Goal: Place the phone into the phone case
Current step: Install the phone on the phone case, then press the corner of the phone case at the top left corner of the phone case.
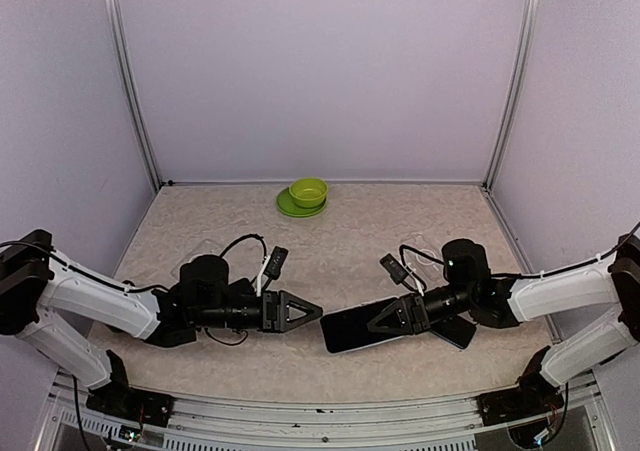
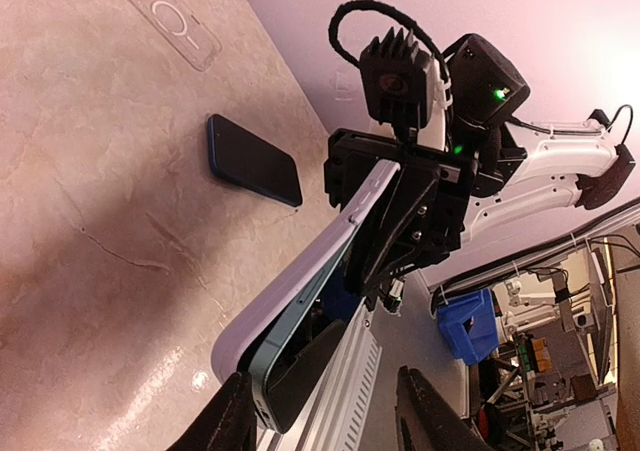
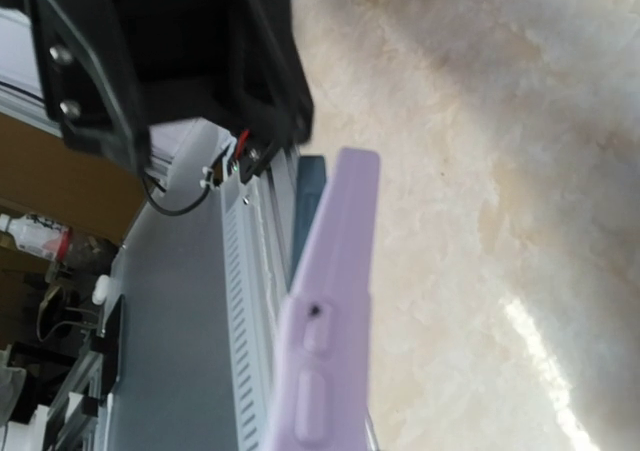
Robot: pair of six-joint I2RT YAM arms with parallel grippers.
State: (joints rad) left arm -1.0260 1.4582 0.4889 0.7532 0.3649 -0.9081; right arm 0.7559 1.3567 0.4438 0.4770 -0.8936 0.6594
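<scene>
My right gripper [image 1: 392, 319] is shut on a lilac phone case [image 2: 300, 276] with a teal-edged phone [image 2: 258, 369] in it, held well above the table near the front edge. At the free end the phone's corner stands out of the case. The phone's dark screen [image 1: 348, 329] faces up in the top view. My left gripper [image 2: 325, 423] is open around that free end. One fingertip [image 2: 222, 426] is right beside the phone's corner and the other stands well apart. In the right wrist view the case's side buttons [image 3: 322, 336] fill the middle.
A second dark blue phone [image 2: 255, 159] lies flat on the table beyond the right gripper, and a clear case [image 2: 168, 19] lies farther off. A green bowl [image 1: 308, 190] on a green plate [image 1: 289, 208] sits at the back. The table's metal rail [image 2: 350, 381] runs under the held phone.
</scene>
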